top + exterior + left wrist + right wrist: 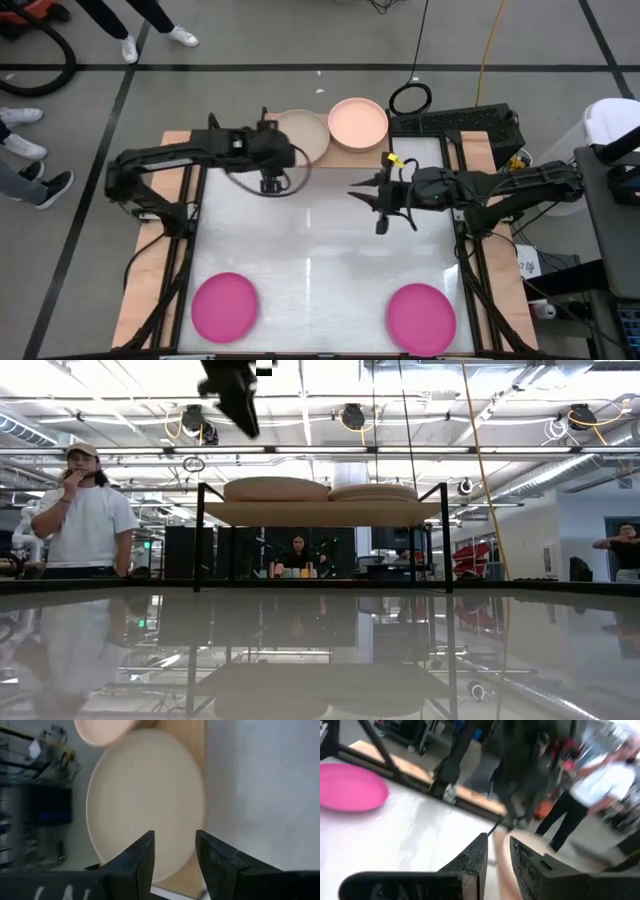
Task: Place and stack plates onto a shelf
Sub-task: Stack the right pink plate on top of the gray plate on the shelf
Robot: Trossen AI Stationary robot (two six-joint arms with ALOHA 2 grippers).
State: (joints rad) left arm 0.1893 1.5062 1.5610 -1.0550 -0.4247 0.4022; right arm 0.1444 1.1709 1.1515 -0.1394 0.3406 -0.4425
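Observation:
A beige plate (303, 133) and a peach plate (357, 122) lie side by side on the light-wood shelf (320, 512) at the table's far edge. In the low view they are low mounds, beige (275, 488) and peach (372, 491). Two magenta plates (225, 305) (420, 318) lie flat on the white table near its near edge. My left gripper (175, 847) is open and hovers above the beige plate's near rim (145, 800), well clear of it (235, 390). My right gripper (384, 200) hangs over the table's middle right, its fingers (498, 857) a narrow gap apart, holding nothing.
Bare white tabletop (320, 250) stretches between the shelf and the magenta plates. Wooden side boards (150, 270) and black frame rails flank the table. A person in a white shirt (90, 510) stands beyond the far edge, with others farther back.

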